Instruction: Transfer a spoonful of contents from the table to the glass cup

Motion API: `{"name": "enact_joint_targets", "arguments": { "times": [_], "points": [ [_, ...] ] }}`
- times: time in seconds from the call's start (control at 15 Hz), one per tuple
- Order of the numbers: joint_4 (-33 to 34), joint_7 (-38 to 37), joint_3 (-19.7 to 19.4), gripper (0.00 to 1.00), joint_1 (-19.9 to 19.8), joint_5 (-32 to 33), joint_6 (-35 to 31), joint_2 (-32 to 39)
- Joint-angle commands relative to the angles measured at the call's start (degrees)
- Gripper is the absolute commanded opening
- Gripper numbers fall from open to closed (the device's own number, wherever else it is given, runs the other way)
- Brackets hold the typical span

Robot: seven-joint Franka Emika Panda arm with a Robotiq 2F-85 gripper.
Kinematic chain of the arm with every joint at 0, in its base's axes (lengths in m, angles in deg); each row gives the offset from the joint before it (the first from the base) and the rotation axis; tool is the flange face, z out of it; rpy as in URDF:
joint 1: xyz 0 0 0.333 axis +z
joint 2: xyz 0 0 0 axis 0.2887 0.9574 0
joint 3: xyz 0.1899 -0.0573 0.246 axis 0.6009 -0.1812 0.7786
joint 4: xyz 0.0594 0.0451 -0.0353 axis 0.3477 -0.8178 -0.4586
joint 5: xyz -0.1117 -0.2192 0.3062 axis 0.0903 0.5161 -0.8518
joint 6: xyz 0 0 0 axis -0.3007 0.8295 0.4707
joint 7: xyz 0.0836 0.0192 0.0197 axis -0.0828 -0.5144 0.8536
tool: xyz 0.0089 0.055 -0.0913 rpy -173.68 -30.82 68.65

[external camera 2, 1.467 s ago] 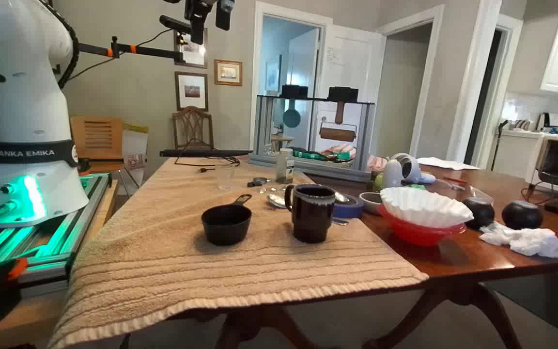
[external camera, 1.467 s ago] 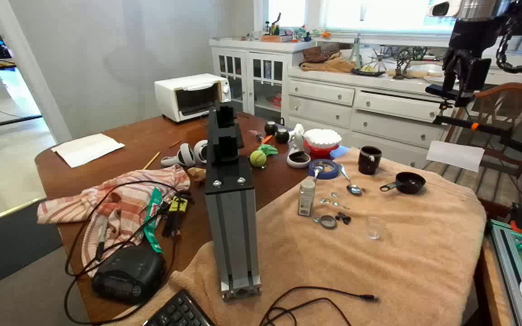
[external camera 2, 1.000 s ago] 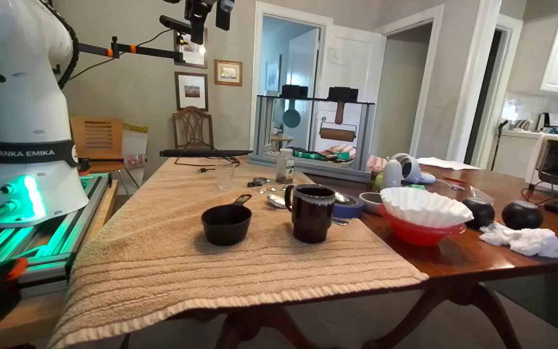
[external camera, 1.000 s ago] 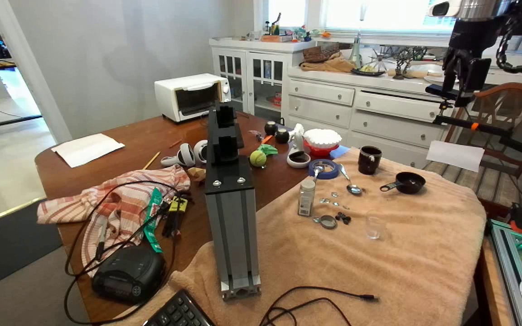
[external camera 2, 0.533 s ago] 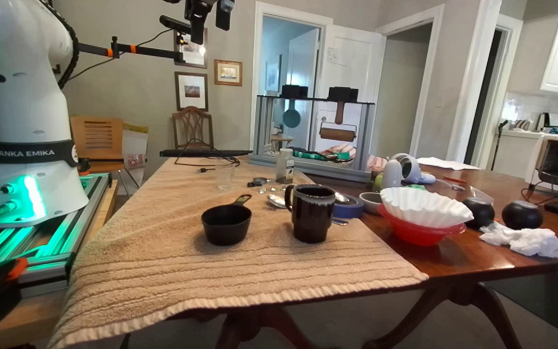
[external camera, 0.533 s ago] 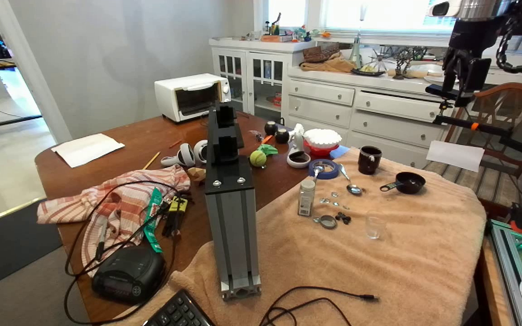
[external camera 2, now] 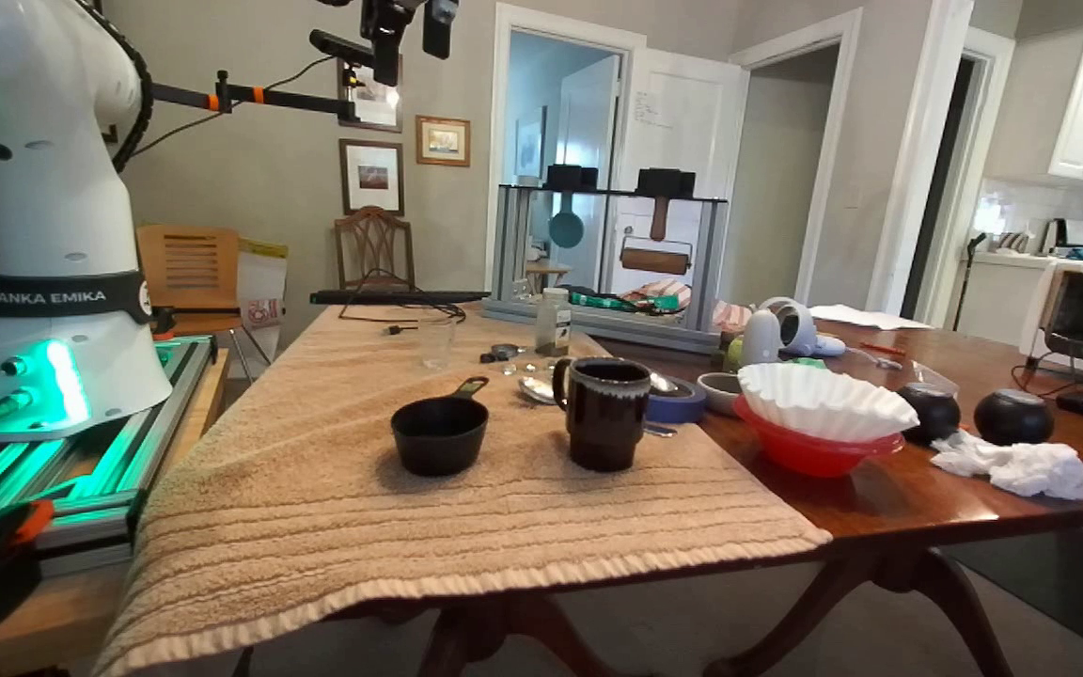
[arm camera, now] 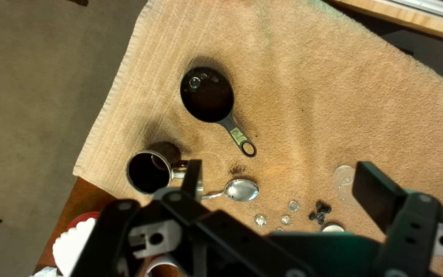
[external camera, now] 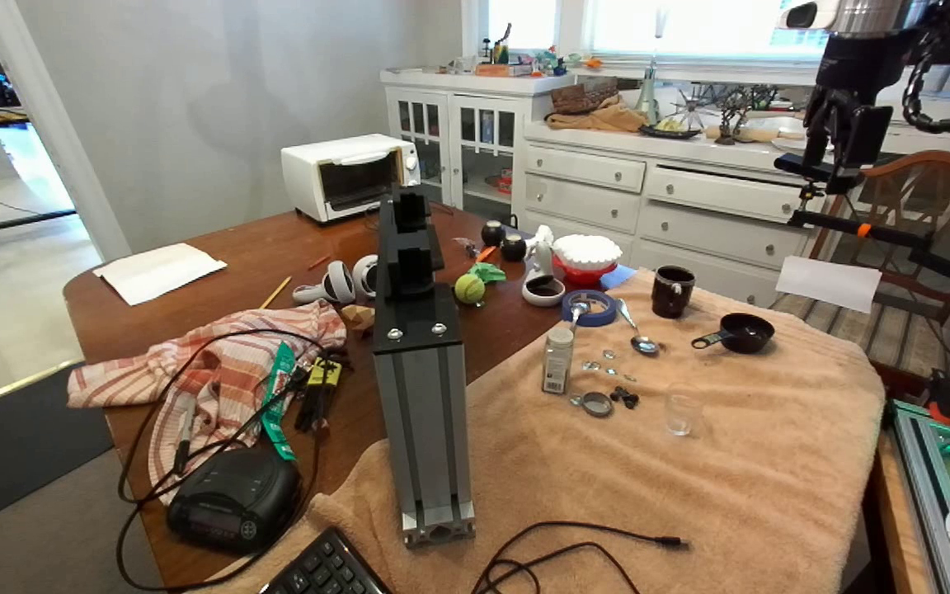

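Can see brown bench below the black mug, tan cloth between, the pincer above mug level, spread wide, gripping nothing. Can spot a spoon near the mug, the glass cup well apart from the mug.

1. Before me stood a brown wooden table, partly draped with a tan towel.
2. Directly on the table I saw a white toaster oven, a tennis ball and a striped cloth.
3. On the towel I saw a black measuring cup, an upright dark mug, a spoon, a glass cup and clear gems.
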Motion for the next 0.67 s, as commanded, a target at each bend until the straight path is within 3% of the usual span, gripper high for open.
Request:
{"name": "enact_joint_targets", "arguments": {
  "times": [0.0,0.27,0.6],
  "points": [
    [-0.55,5.02,-1.56,1.0,4.15,0.04,-7.38,0.08],
    [-1.85,11.16,-1.08,1.0,8.12,-0.62,-16.43,1.12],
    [-0.82,23.75,-1.51,1.0,9.81,1.51,-23.47,8.77]
  ]
}}
